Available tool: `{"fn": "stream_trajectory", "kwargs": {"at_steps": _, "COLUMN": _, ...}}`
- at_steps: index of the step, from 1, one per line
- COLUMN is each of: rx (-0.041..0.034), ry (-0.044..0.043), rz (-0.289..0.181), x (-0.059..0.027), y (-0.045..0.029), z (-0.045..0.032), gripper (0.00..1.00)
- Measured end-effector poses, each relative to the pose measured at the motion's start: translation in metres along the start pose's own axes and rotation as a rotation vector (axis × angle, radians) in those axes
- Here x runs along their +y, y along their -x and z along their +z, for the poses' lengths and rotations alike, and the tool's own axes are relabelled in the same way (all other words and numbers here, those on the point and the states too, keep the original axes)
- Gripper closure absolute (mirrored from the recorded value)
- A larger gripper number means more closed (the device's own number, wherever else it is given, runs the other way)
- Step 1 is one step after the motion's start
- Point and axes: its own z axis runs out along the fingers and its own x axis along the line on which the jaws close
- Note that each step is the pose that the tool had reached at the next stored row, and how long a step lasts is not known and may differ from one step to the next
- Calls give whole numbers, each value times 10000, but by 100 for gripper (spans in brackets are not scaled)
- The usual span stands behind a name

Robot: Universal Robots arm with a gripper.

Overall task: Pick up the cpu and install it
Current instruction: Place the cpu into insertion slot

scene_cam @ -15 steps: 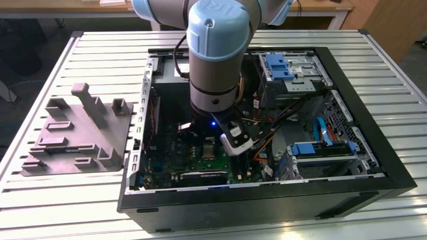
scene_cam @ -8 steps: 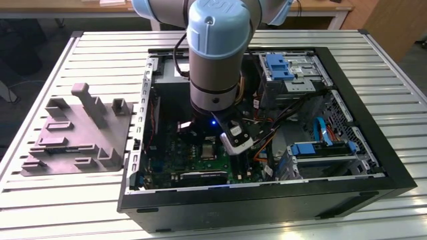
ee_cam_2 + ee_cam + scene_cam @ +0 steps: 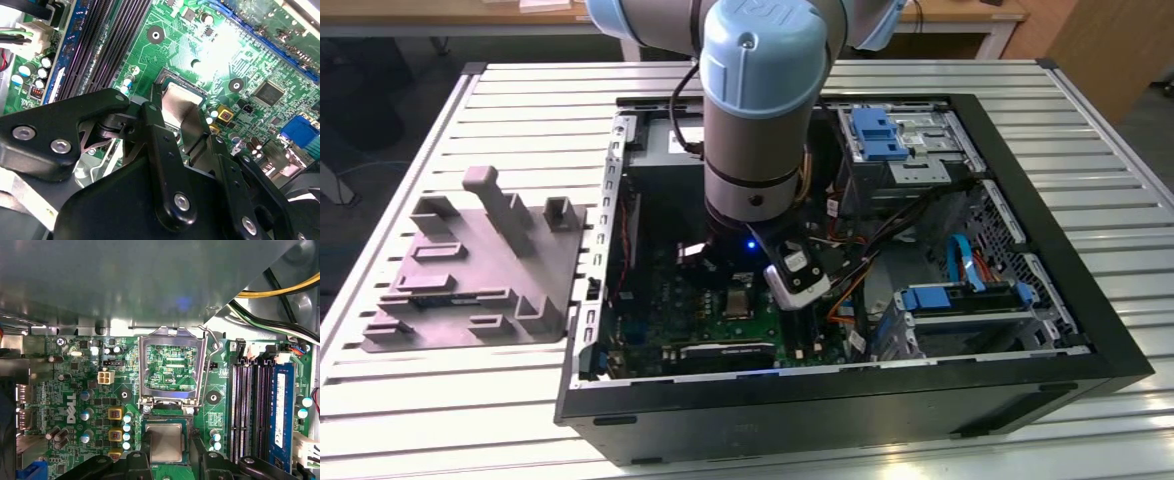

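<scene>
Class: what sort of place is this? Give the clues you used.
Probably a robotics lab or test bench: a robot arm reaches into an open computer case on a slatted metal table.

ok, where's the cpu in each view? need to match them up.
Exterior view: the cpu is the pale square inside the case, just under the arm's tip.
First wrist view: the cpu sits at the socket, beside the raised metal frame.
Second wrist view: the cpu lies near the dark memory slots.
Shared landmark: the green motherboard.
</scene>
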Motion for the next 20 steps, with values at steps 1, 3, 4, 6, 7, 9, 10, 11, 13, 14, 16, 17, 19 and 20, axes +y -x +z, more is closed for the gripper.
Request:
{"fn": "stream_trajectory", "kwargs": {"at_steps": 1, "rx": 0, "ry": 0, "rz": 0, "x": 0, "y": 0, "z": 0, "gripper": 57}}
{"fn": "stream_trajectory", "kwargs": {"at_steps": 3, "rx": 0, "ry": 2, "rz": 0, "x": 1, "y": -5, "z": 0, "gripper": 57}}
{"fn": "stream_trajectory", "kwargs": {"at_steps": 4, "rx": 1, "ry": 1, "rz": 0, "x": 0, "y": -11, "z": 0, "gripper": 57}}
{"fn": "stream_trajectory", "kwargs": {"at_steps": 6, "rx": 0, "ry": 2, "rz": -3, "x": 0, "y": -26, "z": 1, "gripper": 57}}
{"fn": "stream_trajectory", "kwargs": {"at_steps": 7, "rx": 0, "ry": 3, "rz": -3, "x": 0, "y": -27, "z": 1, "gripper": 57}}
{"fn": "stream_trajectory", "kwargs": {"at_steps": 9, "rx": 0, "ry": 3, "rz": -4, "x": 0, "y": -27, "z": 1, "gripper": 56}}
{"fn": "stream_trajectory", "kwargs": {"at_steps": 10, "rx": 0, "ry": 3, "rz": -4, "x": 0, "y": -28, "z": 1, "gripper": 56}}
{"fn": "stream_trajectory", "kwargs": {"at_steps": 11, "rx": 0, "ry": 3, "rz": -3, "x": 0, "y": -28, "z": 1, "gripper": 56}}
{"fn": "stream_trajectory", "kwargs": {"at_steps": 13, "rx": 0, "ry": 3, "rz": -3, "x": 0, "y": -28, "z": 6, "gripper": 50}}
{"fn": "stream_trajectory", "kwargs": {"at_steps": 14, "rx": -1, "ry": 5, "rz": -3, "x": 0, "y": -28, "z": 11, "gripper": 50}}
{"fn": "stream_trajectory", "kwargs": {"at_steps": 16, "rx": 0, "ry": 7, "rz": -3, "x": 0, "y": -28, "z": 22, "gripper": 50}}
{"fn": "stream_trajectory", "kwargs": {"at_steps": 17, "rx": 1, "ry": 6, "rz": -2, "x": 0, "y": -29, "z": 24, "gripper": 50}}
{"fn": "stream_trajectory", "kwargs": {"at_steps": 19, "rx": 0, "ry": 4, "rz": -3, "x": 0, "y": -31, "z": 27, "gripper": 50}}
{"fn": "stream_trajectory", "kwargs": {"at_steps": 20, "rx": -1, "ry": 8, "rz": -3, "x": 1, "y": -31, "z": 30, "gripper": 50}}
